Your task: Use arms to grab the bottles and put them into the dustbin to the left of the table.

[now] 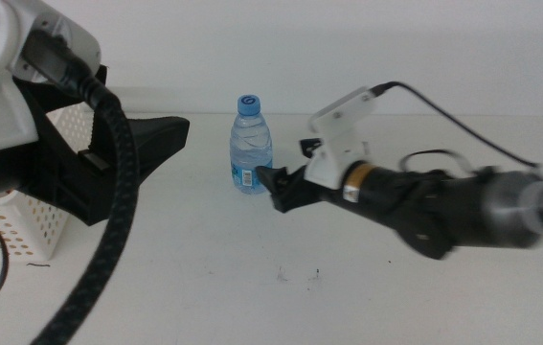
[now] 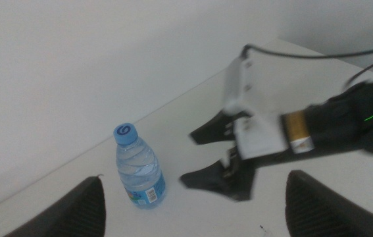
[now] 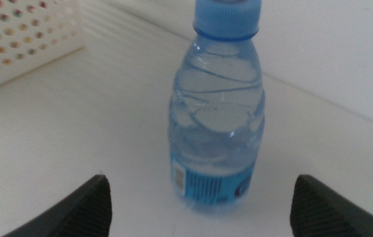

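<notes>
one white table [image 1: 348, 297] is seen, with one perforated dustbin [image 1: 22, 225] at its left end. two grippers are counted: the left gripper [image 1: 161, 134] is raised beside the dustbin, jaws spread, and the right gripper [image 1: 279, 184] is held just beside the bottle, jaws parted around nothing. one water bottle [image 1: 250, 146] is stood upright mid-table between them.

Clear glossy plastic water bottle [image 3: 218, 112], matt smooth white table [image 1: 252, 278], perforated white plastic dustbin [image 1: 22, 225]

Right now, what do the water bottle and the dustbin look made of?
Water bottle: thin clear plastic, glossy, ribbed, with an opaque blue cap and label. Dustbin: white, likely rigid plastic, matte, its walls perforated with rows of holes.
</notes>
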{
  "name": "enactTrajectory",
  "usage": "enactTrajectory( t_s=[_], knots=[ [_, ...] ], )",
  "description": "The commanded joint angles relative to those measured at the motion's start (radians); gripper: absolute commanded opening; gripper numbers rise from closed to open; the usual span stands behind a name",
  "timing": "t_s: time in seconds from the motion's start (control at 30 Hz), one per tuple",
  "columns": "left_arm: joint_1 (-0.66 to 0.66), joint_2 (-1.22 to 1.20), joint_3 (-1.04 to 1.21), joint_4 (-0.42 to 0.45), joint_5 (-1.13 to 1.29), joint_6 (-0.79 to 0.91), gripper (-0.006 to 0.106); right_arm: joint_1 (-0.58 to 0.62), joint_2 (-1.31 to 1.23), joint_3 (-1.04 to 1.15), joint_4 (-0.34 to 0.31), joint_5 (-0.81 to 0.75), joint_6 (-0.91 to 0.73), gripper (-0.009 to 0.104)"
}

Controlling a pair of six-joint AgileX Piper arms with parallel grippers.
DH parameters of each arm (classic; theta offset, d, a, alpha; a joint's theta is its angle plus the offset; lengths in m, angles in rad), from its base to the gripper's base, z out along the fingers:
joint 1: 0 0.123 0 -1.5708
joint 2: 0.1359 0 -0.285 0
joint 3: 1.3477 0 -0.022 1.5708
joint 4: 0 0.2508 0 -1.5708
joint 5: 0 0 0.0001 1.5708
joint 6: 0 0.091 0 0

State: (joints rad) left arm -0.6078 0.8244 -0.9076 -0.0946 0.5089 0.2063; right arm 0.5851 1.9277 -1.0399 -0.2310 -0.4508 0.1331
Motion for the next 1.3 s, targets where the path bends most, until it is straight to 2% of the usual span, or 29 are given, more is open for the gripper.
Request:
enactTrajectory(
  t_s=[0.0, 0.1, 0.17, 0.27, 0.3, 0.37, 0.47, 0.53, 0.6, 1.1, 1.27],
  knots=[
    [-0.002, -0.002, -0.002, 0.001, -0.016, -0.001, 0.094, 0.002, -0.127, 0.066, -0.035, 0.073, 0.077, 0.087],
    [-0.002, -0.002, -0.002, 0.001, -0.016, -0.001, 0.094, 0.002, -0.291, 0.068, -0.084, 0.340, 0.232, 0.087],
    [-0.002, -0.002, -0.002, 0.001, -0.016, -0.001, 0.094, 0.002, -0.399, 0.060, -0.112, 0.451, 0.232, 0.087],
    [-0.002, -0.002, -0.002, 0.001, -0.016, -0.001, 0.094, 0.002, -0.565, 0.003, -0.104, 0.631, 0.232, 0.087],
    [-0.002, -0.002, -0.002, 0.001, -0.016, -0.001, 0.094, 0.002, -0.611, -0.027, -0.085, 0.701, 0.225, 0.087],
    [-0.002, -0.002, -0.002, 0.001, -0.016, -0.001, 0.094, 0.002, -0.680, -0.089, -0.008, 0.832, 0.154, 0.087],
    [-0.002, -0.002, -0.002, 0.001, -0.018, -0.001, 0.094, 0.002, -0.751, -0.188, 0.159, 1.031, -0.019, 0.087],
    [-0.002, -0.002, -0.002, 0.001, -0.018, -0.001, 0.094, 0.002, -0.771, -0.228, 0.231, 1.111, -0.093, 0.087],
    [-0.002, -0.002, -0.002, 0.001, -0.018, -0.001, 0.094, 0.002, -0.776, -0.244, 0.262, 1.145, -0.107, 0.087],
    [-0.002, -0.002, -0.002, 0.001, -0.023, -0.001, 0.094, 0.002, -0.774, -0.247, 0.262, 1.131, -0.104, 0.087],
    [0.004, -0.002, 0.002, 0.063, -0.077, -0.017, 0.094, 0.002, -0.774, -0.247, 0.262, 1.132, -0.104, 0.087]
  ],
)
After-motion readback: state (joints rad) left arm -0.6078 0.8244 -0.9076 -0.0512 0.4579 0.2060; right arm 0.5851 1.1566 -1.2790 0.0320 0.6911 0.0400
